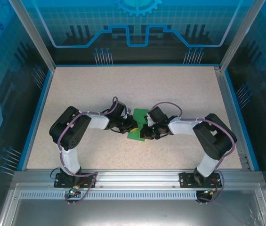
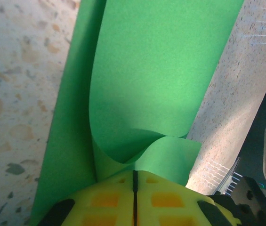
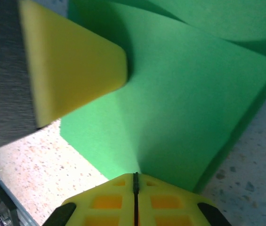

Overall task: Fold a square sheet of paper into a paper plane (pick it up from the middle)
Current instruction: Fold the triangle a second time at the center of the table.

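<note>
Between them, left tool (image 2: 135, 181) and right tool (image 3: 135, 183) clamp the green sheet (image 1: 138, 114).

- The paper (image 1: 138, 117) lies on the table (image 1: 180, 89), near its middle and a little toward the near edge.
- The left gripper (image 1: 132, 126) is at the paper's left side and the right gripper (image 1: 145, 133) at its right side, with the paper between them.
- The two arms reach inward from their bases at the near edge.
- Left wrist view: the paper (image 2: 142, 70) stretches ahead of the left gripper (image 2: 135, 175). An upper flap curls up off the layer beneath, and table lies on both sides.
- Right wrist view: the paper (image 3: 194, 108) spreads ahead of the right gripper (image 3: 135, 178). A finger (image 3: 71, 70) of the left gripper sits over the paper's far left part.
</note>
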Robot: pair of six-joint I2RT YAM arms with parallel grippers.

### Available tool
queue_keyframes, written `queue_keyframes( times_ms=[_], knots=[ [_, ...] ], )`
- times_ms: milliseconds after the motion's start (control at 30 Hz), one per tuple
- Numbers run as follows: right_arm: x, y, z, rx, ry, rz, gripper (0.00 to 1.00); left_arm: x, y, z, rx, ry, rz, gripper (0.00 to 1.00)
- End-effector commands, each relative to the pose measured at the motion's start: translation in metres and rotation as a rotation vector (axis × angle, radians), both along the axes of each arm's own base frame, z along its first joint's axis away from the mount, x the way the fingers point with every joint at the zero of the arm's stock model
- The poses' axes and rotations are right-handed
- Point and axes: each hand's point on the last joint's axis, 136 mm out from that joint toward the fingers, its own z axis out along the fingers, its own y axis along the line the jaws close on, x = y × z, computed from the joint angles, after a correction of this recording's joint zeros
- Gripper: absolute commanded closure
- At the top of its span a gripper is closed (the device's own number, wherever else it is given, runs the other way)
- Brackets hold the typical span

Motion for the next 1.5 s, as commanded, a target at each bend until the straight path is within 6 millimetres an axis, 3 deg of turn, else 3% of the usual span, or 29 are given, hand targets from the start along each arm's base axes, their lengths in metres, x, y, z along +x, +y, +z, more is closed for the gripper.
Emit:
queue_keyframes(
  times_ms=[0, 200, 433, 900, 1067, 1200, 1300, 1467],
  knots=[
    [-0.015, -0.020, -0.024, -0.099, 0.058, 0.000, 0.93, -0.018, 0.021, -0.033, 0.116, 0.085, 0.015, 0.91],
    [-0.031, -0.037, -0.038, -0.118, 0.099, -0.010, 0.96, -0.013, 0.023, -0.032, 0.114, 0.072, 0.016, 0.90],
    [-0.035, -0.046, -0.044, -0.134, 0.125, -0.009, 1.00, 0.010, 0.031, -0.022, 0.104, 0.038, 0.041, 0.89],
    [-0.035, -0.044, -0.043, -0.126, 0.133, 0.013, 1.00, 0.052, 0.056, -0.016, 0.156, 0.031, 0.095, 0.87],
    [-0.033, -0.042, -0.041, -0.115, 0.129, 0.016, 1.00, 0.065, 0.057, 0.004, 0.139, -0.002, 0.085, 0.86],
    [-0.029, -0.038, -0.038, -0.103, 0.125, 0.014, 1.00, 0.063, 0.049, 0.033, 0.075, -0.049, 0.075, 0.84],
    [-0.026, -0.035, -0.037, -0.097, 0.119, 0.012, 0.99, 0.050, 0.038, 0.050, 0.014, -0.077, 0.048, 0.84],
    [-0.022, -0.033, -0.034, -0.093, 0.114, 0.007, 0.99, 0.018, 0.005, 0.050, -0.040, -0.071, -0.061, 0.85]
  ],
)
